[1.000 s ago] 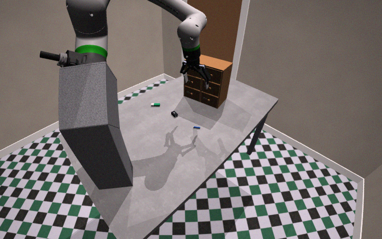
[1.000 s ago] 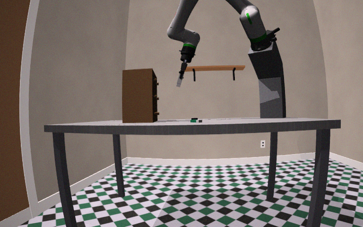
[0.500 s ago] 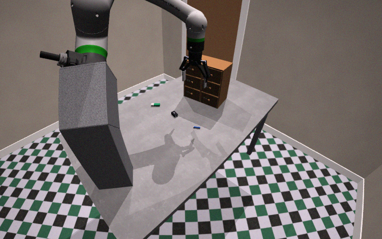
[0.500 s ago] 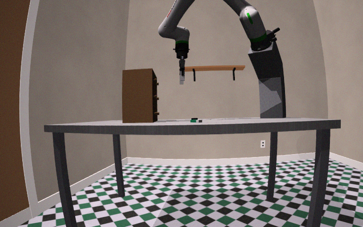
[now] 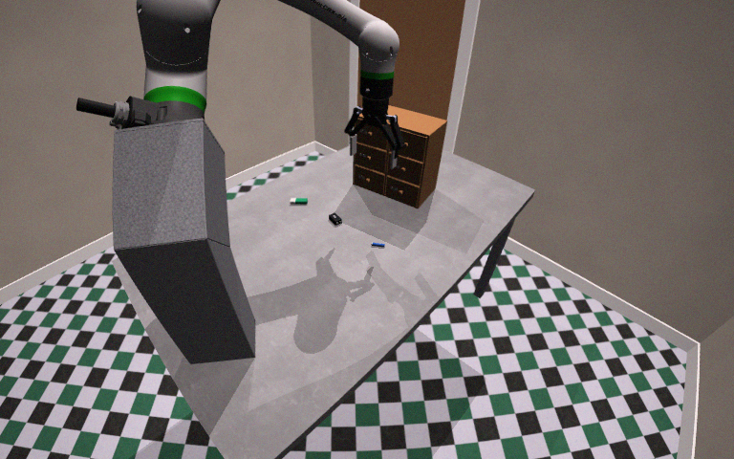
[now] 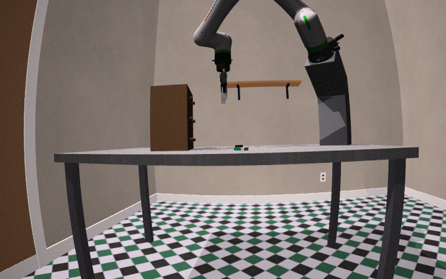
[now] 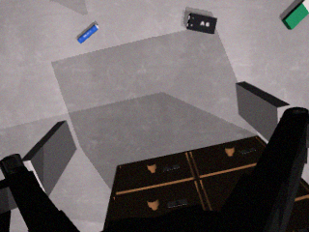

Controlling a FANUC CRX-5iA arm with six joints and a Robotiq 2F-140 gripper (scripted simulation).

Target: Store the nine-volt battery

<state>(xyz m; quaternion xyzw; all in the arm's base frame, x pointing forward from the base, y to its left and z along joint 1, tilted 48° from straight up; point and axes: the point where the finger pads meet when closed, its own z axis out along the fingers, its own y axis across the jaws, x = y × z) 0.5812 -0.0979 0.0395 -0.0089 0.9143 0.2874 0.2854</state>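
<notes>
The nine-volt battery [image 5: 335,218] is a small black block lying on the grey table in front of the small wooden chest [image 5: 399,157]. It also shows in the wrist view [image 7: 201,21]. The chest stands at the table's far end, and all the drawers I can see look pushed in; in the wrist view its front [image 7: 207,181] is partly hidden by the gripper body. My gripper [image 5: 373,151] [image 6: 223,95] is open and empty. It points down and hangs high above the table, just in front of the chest's upper drawers.
A green and white block [image 5: 298,201] lies left of the battery, and a small blue stick [image 5: 377,244] lies nearer the table's front edge. The robot's grey pedestal [image 5: 173,238] stands on the table's left. A wooden wall shelf [image 6: 263,83] hangs behind.
</notes>
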